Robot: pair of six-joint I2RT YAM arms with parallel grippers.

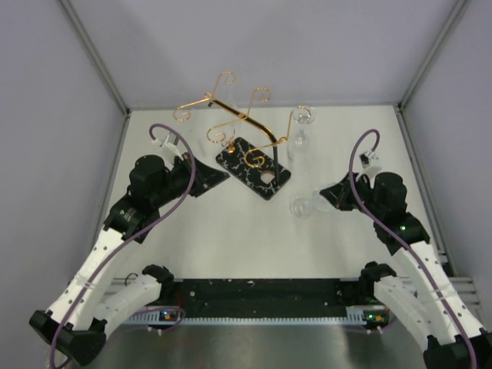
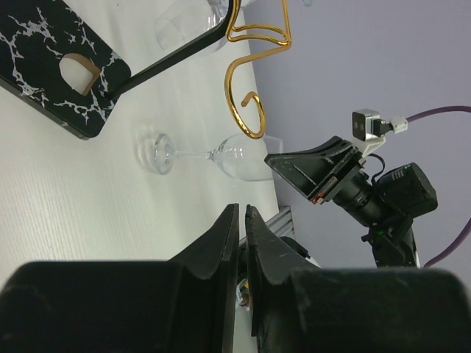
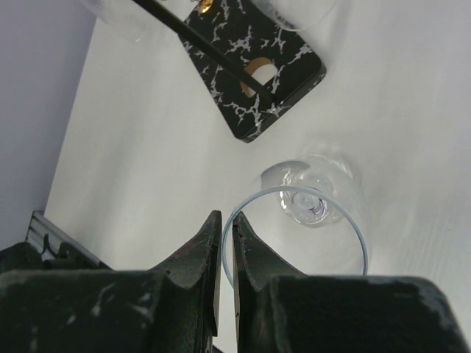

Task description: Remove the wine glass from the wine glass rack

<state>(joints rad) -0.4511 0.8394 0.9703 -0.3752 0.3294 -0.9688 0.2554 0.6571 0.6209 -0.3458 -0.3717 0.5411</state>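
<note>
Risks cracking or dropping the wine glass (image 3: pixel 313 198) onto the bench (image 1: pixel 231 238), clamped by its thin rim in the right end effector (image 3: pixel 223 224), left end effector (image 2: pixel 241 213) closed empty.

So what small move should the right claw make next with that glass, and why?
Probably lower the glass to the table, then open the right gripper slightly to let go. The wine glass is already clear of the wine glass rack and appears to be held upright, base down, its rim seemingly pinched between those nearly closed fingers. Whether it rests fully I cannot tell, so release slowly.
</note>
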